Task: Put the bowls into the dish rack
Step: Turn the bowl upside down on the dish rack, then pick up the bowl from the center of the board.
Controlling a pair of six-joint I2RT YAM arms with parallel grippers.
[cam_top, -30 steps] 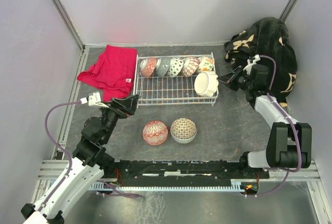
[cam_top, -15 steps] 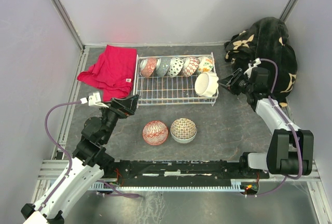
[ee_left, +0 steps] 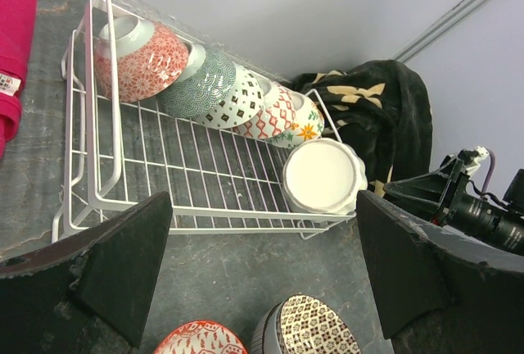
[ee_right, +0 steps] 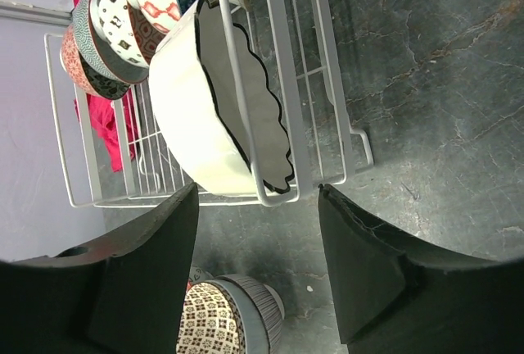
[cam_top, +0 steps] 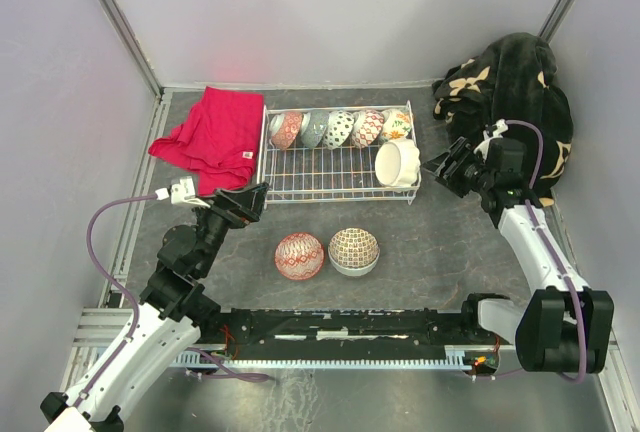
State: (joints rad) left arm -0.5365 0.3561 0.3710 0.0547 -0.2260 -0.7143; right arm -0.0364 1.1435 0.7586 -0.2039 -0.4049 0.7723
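Right gripper [cam_top: 441, 166] is still just beside the white bowl [cam_top: 397, 163] at the right end of the dish rack [cam_top: 320, 178]. It was right at the bowl's rim and now stands a little nearer the front edge. The jaws were closed and are now spread, with nothing gripped.

Six bowls [ee_left: 237, 102] lean in the dish rack [ee_left: 188, 175]; two more, seemingly, outside.
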